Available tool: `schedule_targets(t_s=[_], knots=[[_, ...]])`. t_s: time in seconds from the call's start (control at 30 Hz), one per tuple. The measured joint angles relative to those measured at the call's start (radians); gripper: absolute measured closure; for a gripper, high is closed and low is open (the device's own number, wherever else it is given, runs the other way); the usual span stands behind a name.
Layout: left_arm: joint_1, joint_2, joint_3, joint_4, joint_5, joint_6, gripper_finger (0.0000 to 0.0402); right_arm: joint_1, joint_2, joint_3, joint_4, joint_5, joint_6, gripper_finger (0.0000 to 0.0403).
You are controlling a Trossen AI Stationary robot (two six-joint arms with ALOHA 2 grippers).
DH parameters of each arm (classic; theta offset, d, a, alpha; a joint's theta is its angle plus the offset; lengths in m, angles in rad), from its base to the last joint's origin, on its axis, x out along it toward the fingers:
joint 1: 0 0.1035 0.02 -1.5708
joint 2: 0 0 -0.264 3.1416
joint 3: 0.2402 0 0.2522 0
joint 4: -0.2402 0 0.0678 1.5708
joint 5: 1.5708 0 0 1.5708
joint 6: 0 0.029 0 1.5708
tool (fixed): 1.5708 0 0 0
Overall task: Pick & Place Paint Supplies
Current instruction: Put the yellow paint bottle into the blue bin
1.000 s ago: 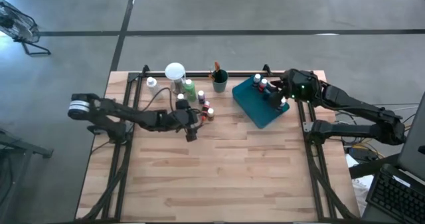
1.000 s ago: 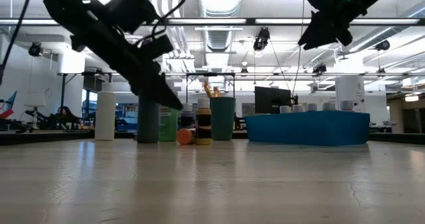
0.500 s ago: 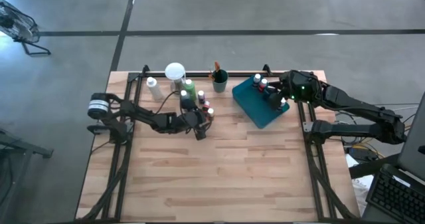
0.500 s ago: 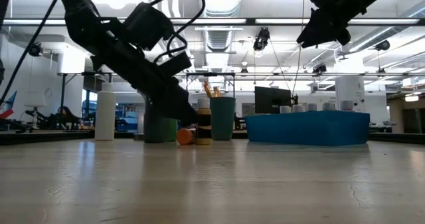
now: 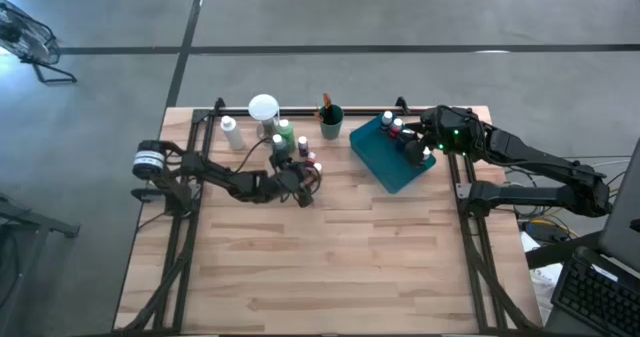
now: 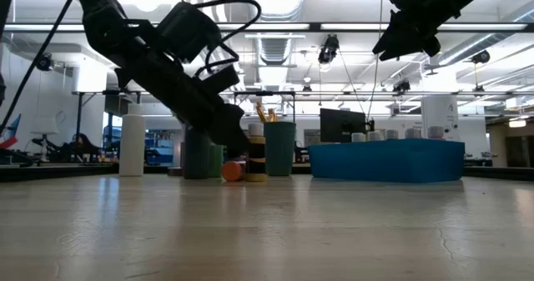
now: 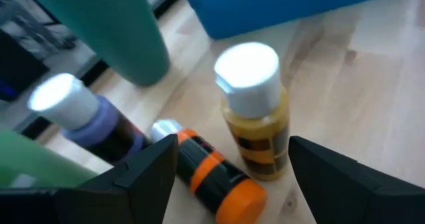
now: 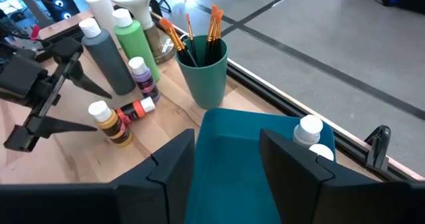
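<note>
Upright on the wooden tabletop (image 5: pixel 330 247), a mustard-yellow, white-capped paint bottle (image 7: pixel 255 114) stands beside an orange bottle lying on its side (image 7: pixel 212 171). Spread wide, the left claw (image 7: pixel 229 177) straddles both (gripping neither). Farther right, the right claw (image 8: pixel 222 164) hangs released above the teal rectangular tray (image 8: pixel 252 167).

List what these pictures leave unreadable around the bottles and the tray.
- Tray contents: low view, near wall hides all but caps.
- Purple bottle: left wrist view, blurred, base behind left tool finger.
- Bottle labels: high view, too small.
- Tray bottles: right wrist view, right tool fingers cover most.
</note>
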State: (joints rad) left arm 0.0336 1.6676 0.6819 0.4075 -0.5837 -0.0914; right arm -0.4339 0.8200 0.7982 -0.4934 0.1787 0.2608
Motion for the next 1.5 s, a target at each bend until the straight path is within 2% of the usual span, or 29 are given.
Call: schedule_targets(t_s=[0.23, 0.43, 0.63, 1.03, 1.33, 1.5], knots=[[-0.115, 0.0, 0.0, 0.021, -0.218, -0.025, 0.0111, 0.0, 0.0, 0.0, -0.001, 0.0, -0.008, 0.0248], [-0.154, 0.019, 0.0, 0.019, -0.377, -0.209, 0.0111, 0.0, 0.0, 0.0, 0.003, 0.001, -0.023, 0.0263], [-0.164, 0.107, 0.021, 0.046, -0.42, -0.36, 0.0111, 0.0, 0.0, 0.0, 0.003, 0.001, -0.03, 0.0271], [-0.168, 0.274, 0.153, 0.052, -0.456, -0.338, 0.0111, 0.0, 0.0, 0.0, 0.002, 0.003, -0.038, 0.0245], [-0.12, 0.288, 0.161, 0.11, -0.468, -0.348, 0.0111, 0.0, 0.0, 0.0, 0.001, 0.004, -0.052, 0.0235], [-0.092, 0.303, 0.16, 0.116, -0.405, -0.367, 0.0111, 0.0, 0.0, 0.0, 0.001, 0.004, -0.056, 0.0249]])
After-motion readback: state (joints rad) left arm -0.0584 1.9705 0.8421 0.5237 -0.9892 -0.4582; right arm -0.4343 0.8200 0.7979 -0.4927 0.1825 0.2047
